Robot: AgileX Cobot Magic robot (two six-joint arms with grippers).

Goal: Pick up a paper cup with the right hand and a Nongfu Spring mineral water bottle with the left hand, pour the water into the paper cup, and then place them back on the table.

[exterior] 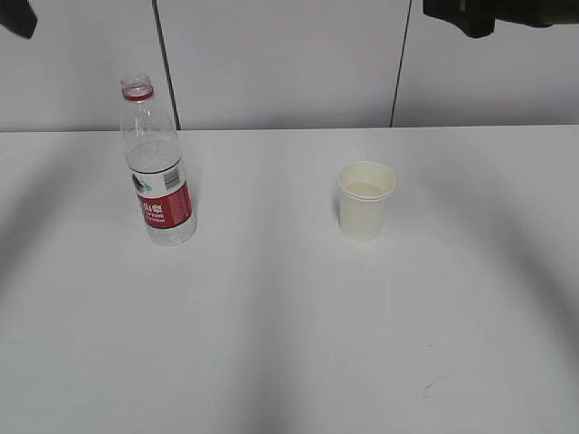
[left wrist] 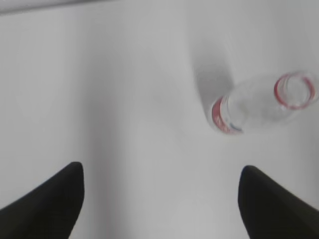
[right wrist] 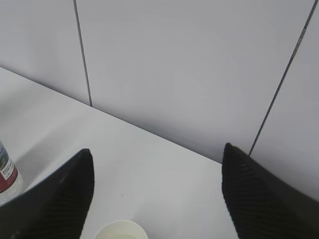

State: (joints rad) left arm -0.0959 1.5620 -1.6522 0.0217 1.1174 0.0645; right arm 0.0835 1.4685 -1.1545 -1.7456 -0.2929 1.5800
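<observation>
The capless Nongfu Spring bottle [exterior: 156, 167] stands upright on the white table [exterior: 271, 316] at the left. The paper cup [exterior: 365, 200] stands upright right of centre with some clear water [exterior: 365, 191] in it. My left gripper [left wrist: 160, 175] is open and empty, high above the table; the bottle [left wrist: 259, 103] lies ahead and to its right, seen from above. My right gripper [right wrist: 157, 149] is open and empty, raised in front of the cup, whose rim [right wrist: 119, 230] shows at the bottom edge. The bottle's label [right wrist: 7, 175] shows at the left edge of the right wrist view.
A grey panelled wall [exterior: 289, 63] runs along the table's far edge. Only black bits of the left arm [exterior: 20, 16] and right arm [exterior: 493, 14] show at the top corners of the exterior view. A small dark scuff [exterior: 432, 387] marks the table at front right.
</observation>
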